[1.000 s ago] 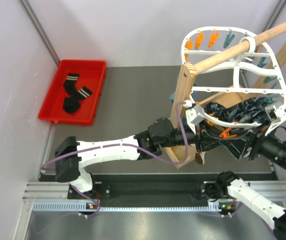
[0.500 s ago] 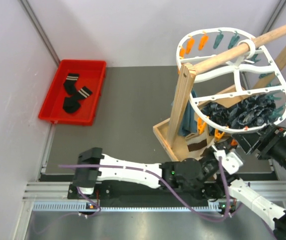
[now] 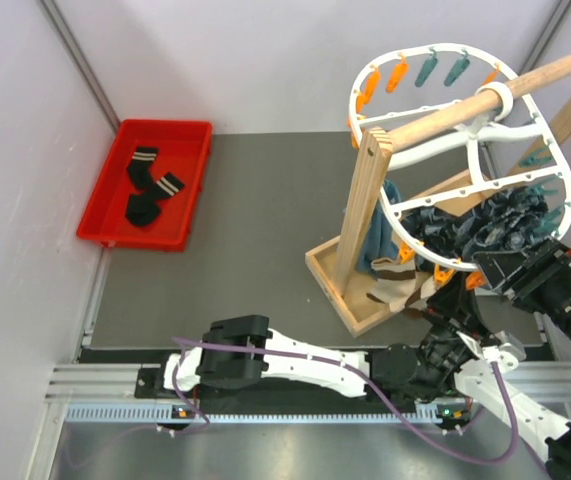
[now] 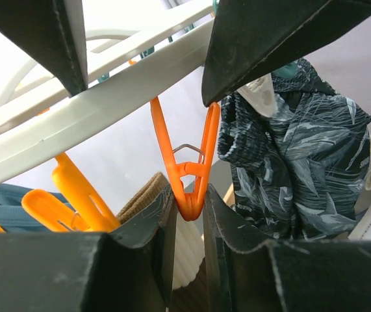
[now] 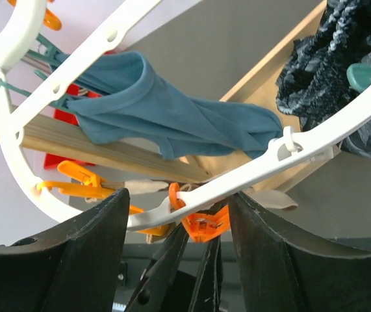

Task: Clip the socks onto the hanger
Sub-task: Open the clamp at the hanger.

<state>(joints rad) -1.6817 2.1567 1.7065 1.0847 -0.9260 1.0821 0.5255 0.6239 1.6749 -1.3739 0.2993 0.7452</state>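
Observation:
The white hanger (image 3: 420, 150) hangs from the wooden pole, tilted, with orange and teal pegs round its rim. My left gripper (image 4: 188, 208) reaches up under its near rim and is shut on the end of an orange peg (image 4: 191, 188), whose legs spread away from me. A brown and cream banded sock (image 3: 395, 285) hangs just behind that peg (image 4: 143, 198). My right gripper (image 5: 185, 240) stands open, with the hanger's rim (image 5: 250, 175) crossing between its fingers. Two black socks (image 3: 150, 190) with striped cuffs lie in the red tray (image 3: 180, 135).
The wooden rack's post (image 3: 365, 220) and base box (image 3: 330, 285) stand right beside both grippers. A dark patterned cloth (image 3: 485, 225) and a teal cloth (image 5: 172, 117) hang at the hanger. My left arm stretches along the near edge from the left, and my right arm comes from the near right corner.
My left arm has swung back from the rack's middle to the near edge and now comes up under the hanger. The hanger has tilted and turned, and the banded sock has come into view.

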